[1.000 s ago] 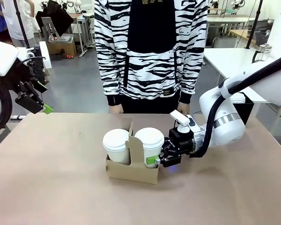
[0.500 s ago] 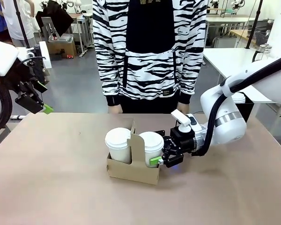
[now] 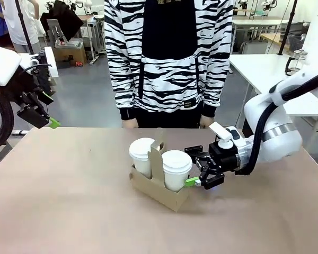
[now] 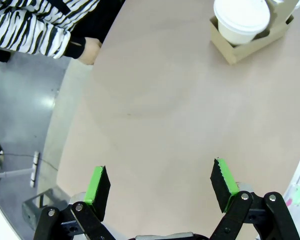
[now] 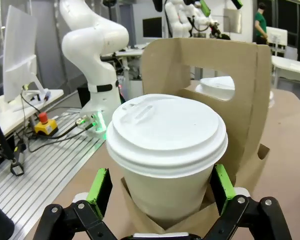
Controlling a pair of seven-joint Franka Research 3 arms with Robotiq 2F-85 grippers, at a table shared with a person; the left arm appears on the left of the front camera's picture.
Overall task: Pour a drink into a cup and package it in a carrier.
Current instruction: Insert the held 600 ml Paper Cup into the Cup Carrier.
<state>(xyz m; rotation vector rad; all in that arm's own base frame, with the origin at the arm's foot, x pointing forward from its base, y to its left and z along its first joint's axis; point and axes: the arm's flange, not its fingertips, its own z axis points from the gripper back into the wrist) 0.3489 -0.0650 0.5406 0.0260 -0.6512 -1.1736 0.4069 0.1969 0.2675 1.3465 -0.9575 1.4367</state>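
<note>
The brown cardboard carrier (image 3: 159, 193) sits mid-table, turned at an angle, with its handle tab (image 5: 205, 55) upright. Two white lidded cups stand in its pockets, the right cup (image 3: 177, 164) (image 5: 167, 135) nearer my right arm and the left cup (image 3: 143, 153) (image 4: 241, 17) behind the tab. My right gripper (image 3: 190, 166) (image 5: 160, 187) is open, its green pads on either side of the right cup. My left gripper (image 3: 49, 110) (image 4: 160, 185) hangs open and empty high above the table's left edge. The drink is hidden; both cups are lidded.
A person in a striped top stands at the far edge with hands (image 3: 130, 123) resting by the table (image 3: 69, 180). A white side table (image 3: 265, 66) stands to the back right. Bare tabletop surrounds the carrier.
The carrier with both cups slid right and rotated, drawn along by my right gripper. That gripper's jaws have now spread apart from the right cup. The left arm stayed still.
</note>
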